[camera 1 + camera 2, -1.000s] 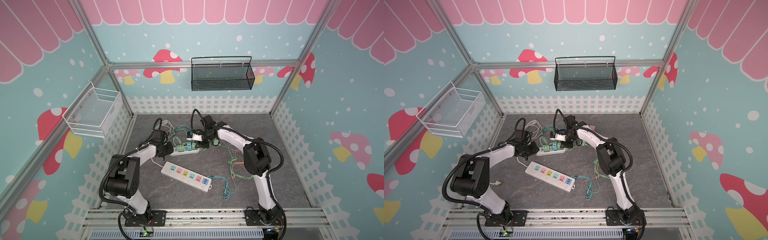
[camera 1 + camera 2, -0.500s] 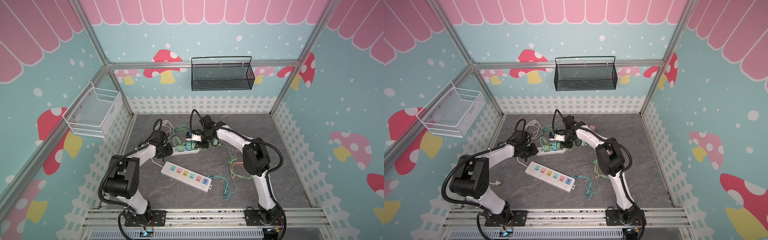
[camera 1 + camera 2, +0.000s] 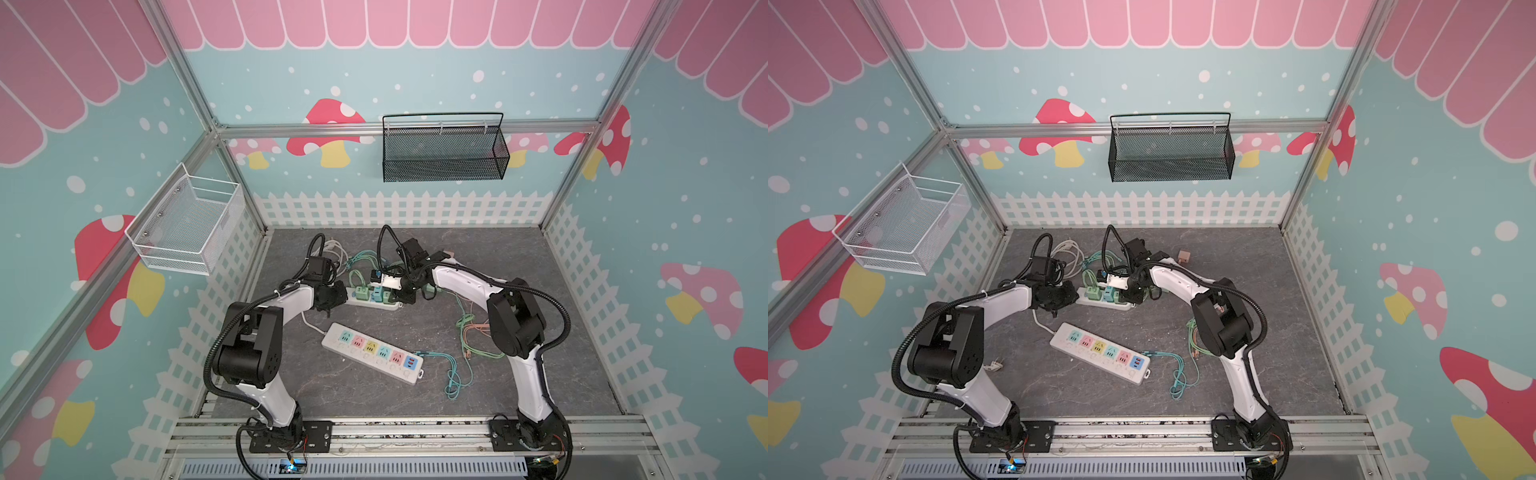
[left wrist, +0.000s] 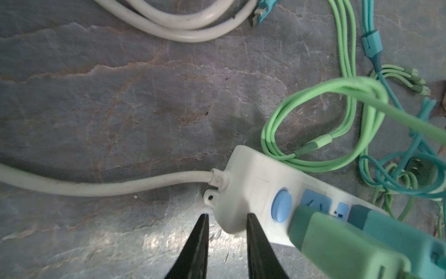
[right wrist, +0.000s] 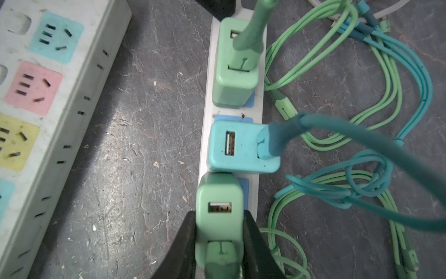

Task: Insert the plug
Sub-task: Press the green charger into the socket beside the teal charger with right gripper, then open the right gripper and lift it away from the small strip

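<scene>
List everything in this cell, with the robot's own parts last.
small power strip: one, white with blue sockets, rear centre of table
USB chargers: three, two green and one teal, in a row on the small power strip
large power strip: one, white with pastel sockets, nearer the front
USB cables: several, green, teal and orange, tangled around the strips
cord: one, white, leaving the small power strip's end
mesh basket: one, black, back wall
wire basket: one, white, left wall
block: one, brown, rear of table
table: one, grey stone pattern
left claw: black, at the strip's cord end
right claw: black, shut on the end green charger
</scene>
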You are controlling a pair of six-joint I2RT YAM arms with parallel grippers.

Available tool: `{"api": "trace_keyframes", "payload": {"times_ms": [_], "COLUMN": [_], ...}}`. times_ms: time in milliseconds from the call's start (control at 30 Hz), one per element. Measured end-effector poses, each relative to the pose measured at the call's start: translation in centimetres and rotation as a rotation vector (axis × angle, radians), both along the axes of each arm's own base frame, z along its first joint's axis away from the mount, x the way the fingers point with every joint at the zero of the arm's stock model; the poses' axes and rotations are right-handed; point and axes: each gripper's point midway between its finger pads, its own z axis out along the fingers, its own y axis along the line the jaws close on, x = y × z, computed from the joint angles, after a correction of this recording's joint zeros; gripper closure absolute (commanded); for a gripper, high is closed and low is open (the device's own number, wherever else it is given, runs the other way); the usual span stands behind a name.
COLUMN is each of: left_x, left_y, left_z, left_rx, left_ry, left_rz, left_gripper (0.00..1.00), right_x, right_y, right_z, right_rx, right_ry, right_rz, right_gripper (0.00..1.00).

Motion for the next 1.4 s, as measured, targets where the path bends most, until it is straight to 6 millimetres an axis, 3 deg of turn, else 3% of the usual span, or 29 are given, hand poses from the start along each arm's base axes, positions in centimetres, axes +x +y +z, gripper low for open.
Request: {"api": "trace_keyframes", "payload": {"times_ms": [167,367,567,700,800,867,967,1167,1400], "left_x": [0.1,-0.4,-1.6,-1.5,-1.4,-1.3,-1.2,-1.1,-1.5], "left_y": [0.0,0.8,1.7,1.7,1.6,1.6,1.6,1.5,1.3], "left_z": [0.0,-0.2,-1.2,-0.8,-0.2,0.3,1.4,4.1,6.8], "left_rx": [-0.003,-0.005,-0.001,-0.005,-0.01,-0.015,-0.026,-0.04,-0.066], "left_ry": [-0.002,0.01,0.053,0.043,0.028,0.016,-0.01,-0.072,-0.125], "left_rz": [0.0,0.017,0.039,0.038,0.037,0.039,0.044,0.049,0.044], "left_gripper": [0.74,0.74,0.73,0.72,0.7,0.68,0.65,0.6,0.51], "right_x": [0.0,0.0,-0.9,-2.3,-3.2,-3.8,-5.3,-9.9,-13.8], "right_y": [0.0,0.0,-0.5,-1.4,-2.0,-2.4,-3.1,-4.8,-4.4], "right_z": [0.0,0.2,0.3,0.6,1.0,1.3,1.5,1.9,4.7], "right_rx": [-0.007,-0.004,-0.007,-0.018,-0.018,-0.015,-0.008,0.029,0.198], "right_ry": [0.007,0.026,0.074,0.118,0.138,0.149,0.177,0.267,0.351], "right_rz": [-0.03,-0.073,-0.121,-0.146,-0.16,-0.163,-0.165,-0.144,-0.083], "right_gripper": [0.96,0.82,0.65,0.53,0.38,0.34,0.29,0.28,0.26]}}
